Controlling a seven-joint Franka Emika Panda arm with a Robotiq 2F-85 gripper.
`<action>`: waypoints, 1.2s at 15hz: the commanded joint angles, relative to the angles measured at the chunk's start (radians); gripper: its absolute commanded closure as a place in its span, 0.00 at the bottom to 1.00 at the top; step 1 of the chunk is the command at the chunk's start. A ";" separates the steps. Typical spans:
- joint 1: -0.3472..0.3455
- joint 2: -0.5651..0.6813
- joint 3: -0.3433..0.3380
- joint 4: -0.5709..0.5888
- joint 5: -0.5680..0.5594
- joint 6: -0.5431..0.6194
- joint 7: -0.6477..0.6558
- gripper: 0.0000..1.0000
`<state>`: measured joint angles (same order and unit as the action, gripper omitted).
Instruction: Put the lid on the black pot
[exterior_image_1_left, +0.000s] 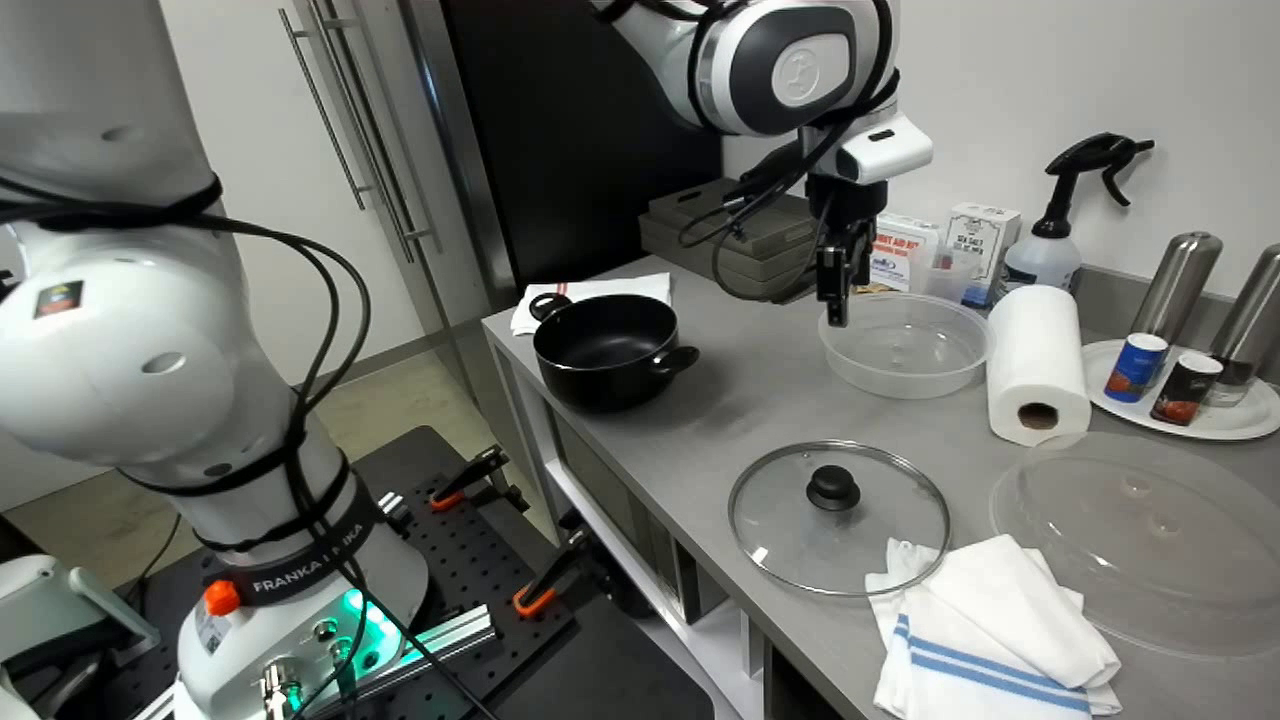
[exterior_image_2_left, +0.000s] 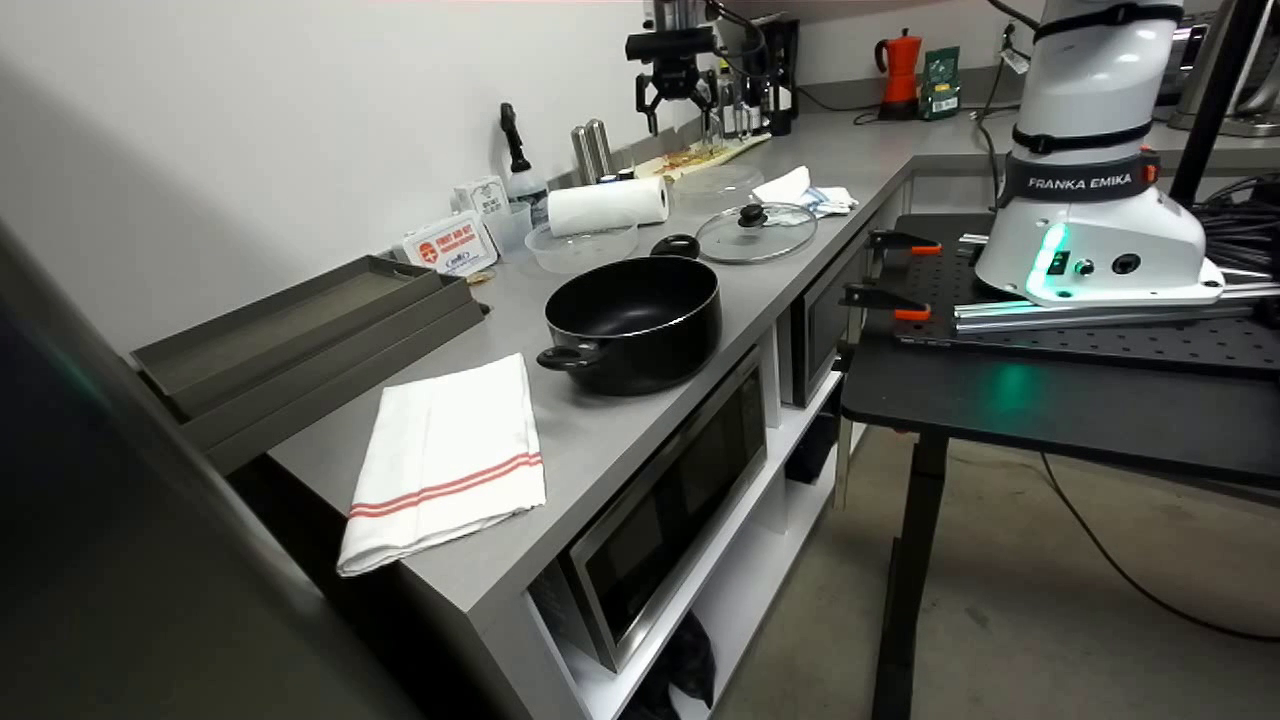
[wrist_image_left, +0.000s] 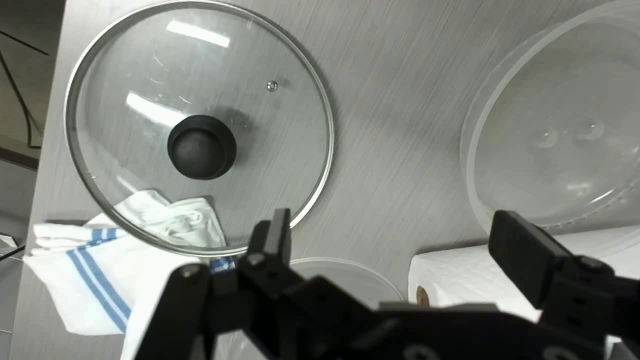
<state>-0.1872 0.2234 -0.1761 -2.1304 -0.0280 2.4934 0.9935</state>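
One long grey worktop (exterior_image_1_left: 760, 370), faintly brushed, against a white wall (exterior_image_1_left: 1150, 60). On it, the lid (exterior_image_1_left: 838, 535), flat and knob-up, rim overlapping a blue-striped white cloth (exterior_image_1_left: 980, 620) toward four o'clock. In an exterior view, around the lid: the black pot (exterior_image_1_left: 605, 390) at ten o'clock, upright and apart, dark inside; a clear bowl (exterior_image_1_left: 900, 383) at one; a paper roll (exterior_image_1_left: 1032, 340) at two; a larger clear dish (exterior_image_1_left: 1150, 580) at three. Well above the worktop, the gripper (wrist_image_left: 391, 222) with jaws spread wide; from there, in the wrist view, the lid at ten o'clock. Beyond the pot, a tall black panel (exterior_image_1_left: 600, 140) toward twelve, pale doors (exterior_image_1_left: 250, 130) toward ten. In an exterior view, from the pot: a folded red-striped cloth (exterior_image_2_left: 450, 430) at eight, stacked grey trays (exterior_image_2_left: 290, 325) at nine, a dark table (exterior_image_2_left: 1100, 410) under the arm's base (exterior_image_2_left: 1105, 235) at three, brownish floor (exterior_image_2_left: 1000, 560) at four. Under the worktop, white shelving (exterior_image_2_left: 740, 600) and a dark-windowed appliance (exterior_image_2_left: 680, 480).
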 joint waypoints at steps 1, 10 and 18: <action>0.022 0.084 -0.041 0.075 0.021 -0.029 0.055 0.00; 0.013 0.122 -0.091 0.016 0.058 -0.011 0.086 0.00; -0.007 0.131 -0.108 -0.069 0.145 0.005 0.075 0.00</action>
<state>-0.1951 0.3542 -0.2797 -2.1680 0.0780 2.4890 1.0662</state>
